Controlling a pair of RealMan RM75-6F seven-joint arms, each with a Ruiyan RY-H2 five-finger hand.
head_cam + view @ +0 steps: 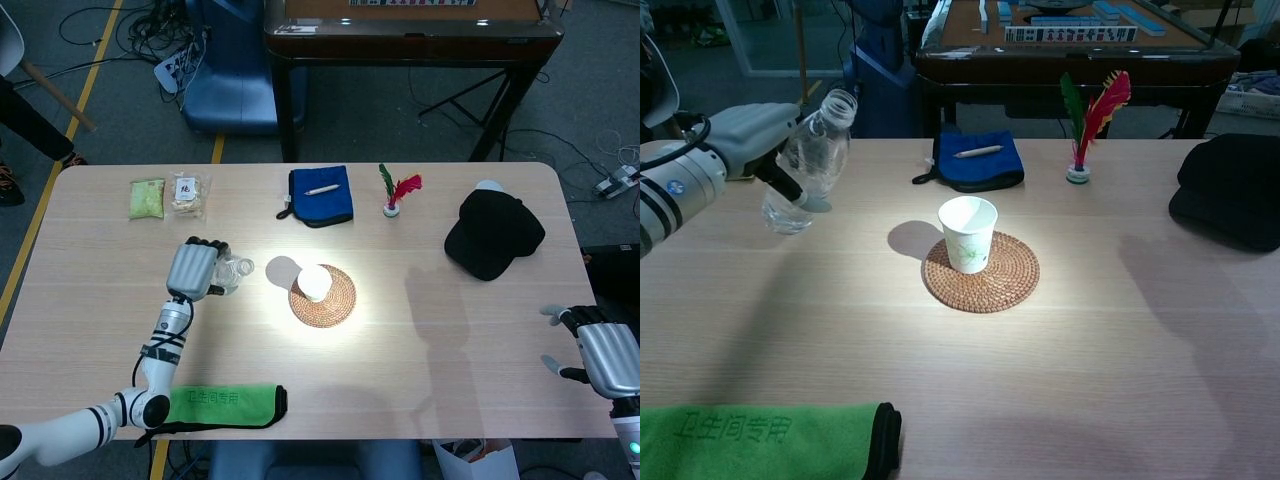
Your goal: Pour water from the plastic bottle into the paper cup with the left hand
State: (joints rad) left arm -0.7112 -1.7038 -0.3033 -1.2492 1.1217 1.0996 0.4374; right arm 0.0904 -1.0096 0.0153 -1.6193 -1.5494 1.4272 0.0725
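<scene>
My left hand [196, 268] [752, 140] grips a clear, uncapped plastic bottle [808, 165] [234, 271] and holds it above the table, tilted with its mouth up and to the right toward the cup. A little water sits in its base. The white paper cup [967, 233] [313, 282] stands upright on a round woven coaster [982, 272] at the table's middle, well right of the bottle. My right hand [605, 355] hangs past the table's front right corner, fingers apart, holding nothing.
A green cloth [760, 440] lies along the front left edge. At the back are snack packets [170, 195], a blue pouch with a pen [977, 158] and a feathered shuttlecock [1086, 120]. A black cap [1232, 190] lies at the right.
</scene>
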